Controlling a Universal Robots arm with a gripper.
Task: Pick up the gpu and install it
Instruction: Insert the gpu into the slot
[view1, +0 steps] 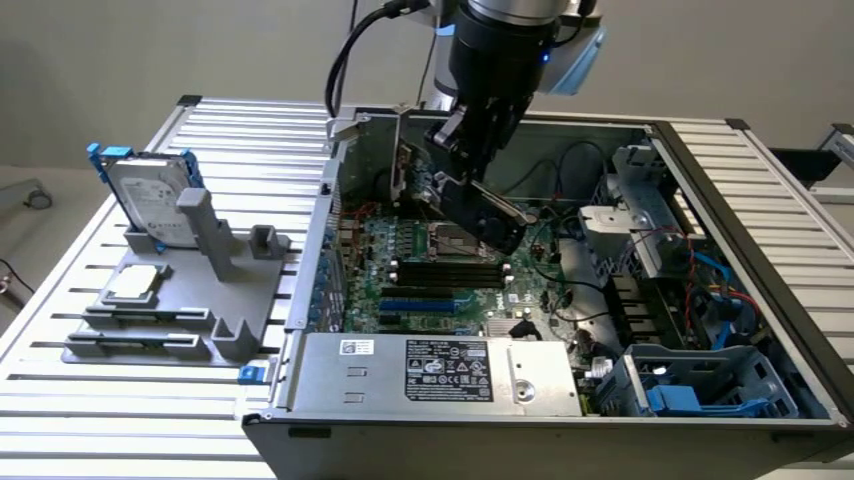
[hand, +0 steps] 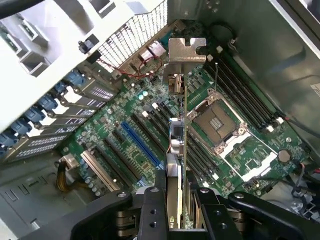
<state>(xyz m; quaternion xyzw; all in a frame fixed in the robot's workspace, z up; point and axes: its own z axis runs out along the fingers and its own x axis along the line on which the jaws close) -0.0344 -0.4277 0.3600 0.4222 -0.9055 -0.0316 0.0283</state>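
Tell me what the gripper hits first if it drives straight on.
Probably the black slots beside the CPU socket, and the gpu held in the fingers would touch before the gripper itself. Exact slot unclear; depth is hard to judge.

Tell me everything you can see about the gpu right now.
The gpu is a thin flat card, seen edge-on from the wrist: green circuit board, glossy black cover, silvery metal bracket at its far end. The gripper is clamped on both its faces. In the exterior view it hangs tilted inside the open computer case, above the motherboard near the processor socket. It appears seated in no slot.
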